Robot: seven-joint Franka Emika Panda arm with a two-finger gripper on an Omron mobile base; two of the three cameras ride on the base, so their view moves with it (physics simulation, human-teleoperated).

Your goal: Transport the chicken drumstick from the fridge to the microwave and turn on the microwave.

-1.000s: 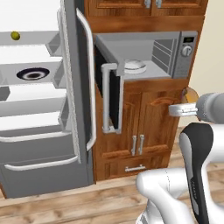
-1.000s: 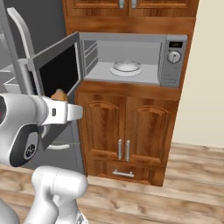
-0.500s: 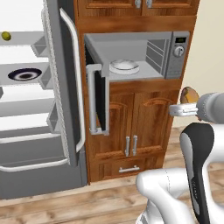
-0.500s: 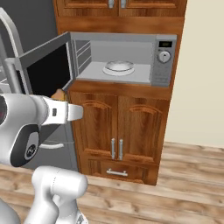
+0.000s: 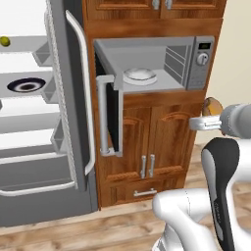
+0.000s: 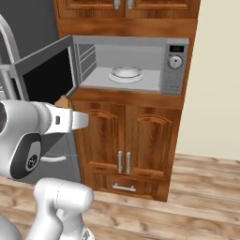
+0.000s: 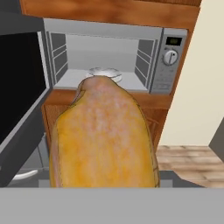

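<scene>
The golden-brown chicken drumstick (image 7: pixel 105 140) looms large in the hand view, held in my gripper (image 5: pixel 208 115), which is shut on it. It peeks out as a tan lump (image 5: pixel 212 105) above the white hand, right of the cabinets, and again (image 6: pixel 62 101) beside my gripper (image 6: pixel 70 110), just below the open microwave door (image 6: pixel 44 77). The microwave (image 5: pixel 198 59) (image 6: pixel 174 65) (image 7: pixel 170 61) stands open ahead at about hand height, with a pale round plate (image 7: pixel 103 72) (image 6: pixel 125 73) inside. The fridge (image 5: pixel 73 122) stands open at left, white shelves showing.
The microwave door (image 5: pixel 110 117) swings out to the left, close to the fridge door's long handle (image 5: pixel 83 93). Wooden cabinets (image 6: pixel 126 136) sit under the microwave. A yellow ball (image 5: pixel 4 41) and a dark-ringed dish (image 5: pixel 27 87) lie on fridge shelves. Wood floor lies below.
Both base views have slid so the fridge moves off left and the microwave comes nearer and more central: the base has driven. The arm keeps its pose with the drumstick.
</scene>
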